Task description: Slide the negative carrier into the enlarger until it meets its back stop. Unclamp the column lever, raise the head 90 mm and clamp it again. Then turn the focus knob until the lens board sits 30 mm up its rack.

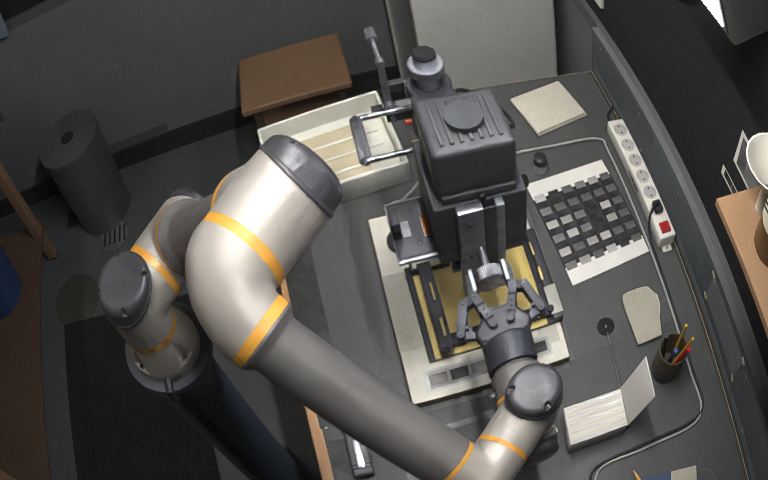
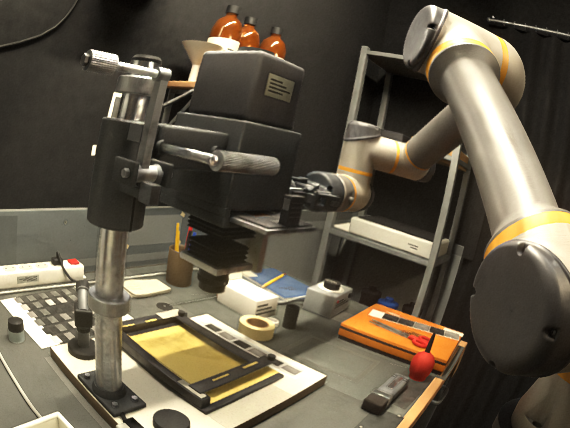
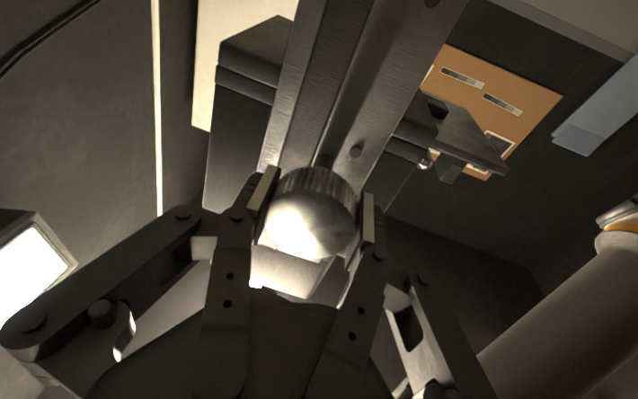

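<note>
The focus knob is a ribbed metal disc at the foot of the rack on the front of the enlarger head, and my gripper is closed around it. From the side the gripper reaches in over the baseboard easel. The negative carrier sits in its slot on the head's left side. The column rises from the baseboard. The clamp lever sticks out from the head's carriage. The bellows and lens hang under the head.
A metal shelf stands behind the enlarger. A tray lies left of the head. A test chart and power strip lie to the right. A tape roll, bottle and orange board sit on the bench.
</note>
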Controlling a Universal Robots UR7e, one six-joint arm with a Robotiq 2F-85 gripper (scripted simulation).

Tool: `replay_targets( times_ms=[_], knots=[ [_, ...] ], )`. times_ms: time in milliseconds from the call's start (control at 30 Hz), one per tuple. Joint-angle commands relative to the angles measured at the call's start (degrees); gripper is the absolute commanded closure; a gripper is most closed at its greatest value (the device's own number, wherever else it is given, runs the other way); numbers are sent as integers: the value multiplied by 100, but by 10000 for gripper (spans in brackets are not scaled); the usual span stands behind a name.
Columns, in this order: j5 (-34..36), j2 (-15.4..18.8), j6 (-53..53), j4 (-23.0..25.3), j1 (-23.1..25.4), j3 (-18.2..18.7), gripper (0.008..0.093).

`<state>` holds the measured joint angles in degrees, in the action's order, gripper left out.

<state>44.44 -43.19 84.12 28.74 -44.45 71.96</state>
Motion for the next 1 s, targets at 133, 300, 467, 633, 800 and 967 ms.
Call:
replay_targets(
  times_ms=[133, 300, 467, 633, 800, 967],
  knots=[
    [1, -6, -334, 1, 0, -2, 934],
    [1, -6, -752, 1, 0, -2, 934],
    [1, -6, -1251, 1, 0, -2, 934],
    [1, -6, -1823, 1, 0, -2, 934],
    [1, -6, -2460, 1, 0, -2, 934],
    [1, -6, -3149, 1, 0, -2, 934]
  ],
)
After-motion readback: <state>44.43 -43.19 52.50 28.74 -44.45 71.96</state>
